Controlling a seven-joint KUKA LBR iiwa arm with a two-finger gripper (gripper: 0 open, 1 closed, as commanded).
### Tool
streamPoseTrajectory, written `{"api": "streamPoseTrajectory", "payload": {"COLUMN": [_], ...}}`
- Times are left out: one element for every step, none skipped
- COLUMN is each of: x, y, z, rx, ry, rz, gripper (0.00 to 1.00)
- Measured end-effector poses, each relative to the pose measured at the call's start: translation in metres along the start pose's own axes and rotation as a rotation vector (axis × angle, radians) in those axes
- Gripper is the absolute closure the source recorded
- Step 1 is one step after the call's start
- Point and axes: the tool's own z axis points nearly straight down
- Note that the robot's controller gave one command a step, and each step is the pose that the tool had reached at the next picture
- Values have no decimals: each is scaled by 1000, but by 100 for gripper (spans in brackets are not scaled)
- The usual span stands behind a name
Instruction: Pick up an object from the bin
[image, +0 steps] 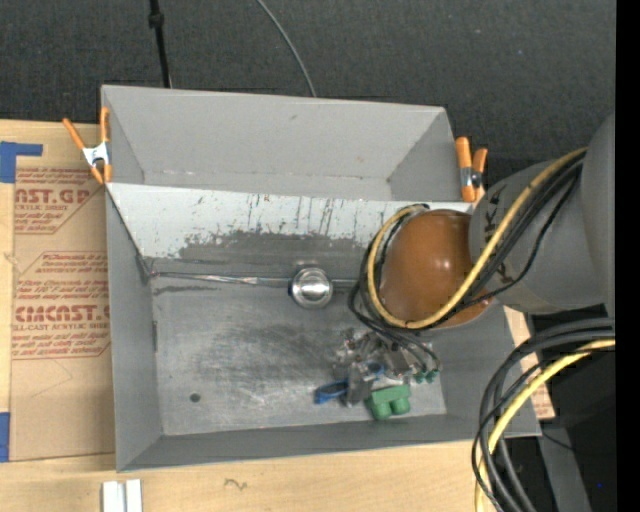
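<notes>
Although the jaws' opening cannot be told, they hang over a small green block (388, 402) and a blue piece (330, 394) in the bin's (220, 350) near right corner. The block seems light and stiff: grip its flat sides. Beyond lies 1 shiny ball (311, 287).

Right of frame: the arm (560, 240), a broad, rounded grey casing. At its end, centre right, sits a glossy orange-brown domed cover (425, 262). Black and yellow cables (372, 265) loop round the dome's rim and run back along the casing; more coil at lower right. Below the dome is the gripper (378, 362), a small cluster of grey metal and dark parts.
</notes>
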Motion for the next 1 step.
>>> {"api": "streamPoseTrajectory", "payload": {"x": [2], "y": [-17], "z": [-164], "rx": [4], "ry": [-5], "rz": [-222], "gripper": [100]}}
